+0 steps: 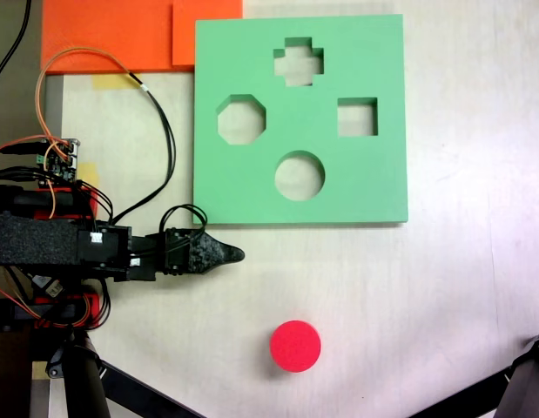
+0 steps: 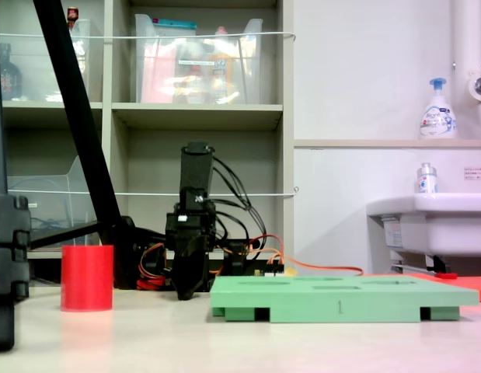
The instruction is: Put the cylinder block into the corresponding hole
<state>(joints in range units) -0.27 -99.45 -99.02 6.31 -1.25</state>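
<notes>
Cylinder block: short bright red-pink foam cylinder, flat round top, smooth plain sides. It stands upright on the bench, alone, close to the bottom edge in the first exterior view and well apart from the board. In the second exterior view it sits at the second exterior view's left, flat on the surface.

Green foam board lies flat, its top edge near the top of the first exterior view. It has four cut-outs: cross, octagon, square, and the round hole, which is nearest the board's lower edge. The round hole is empty, bench showing through it. It looks about as wide as the cylinder.

Gripper points toward the first exterior view's right, its tip just below the board's lower-left corner, not touching board or cylinder. Its jaws look pressed together to a single dark tip with nothing between them. In the second exterior view it hangs tip-down close to the bench, between cylinder and board.

Orange foam sheets lie at the top-left, touching the board's corner.
</notes>
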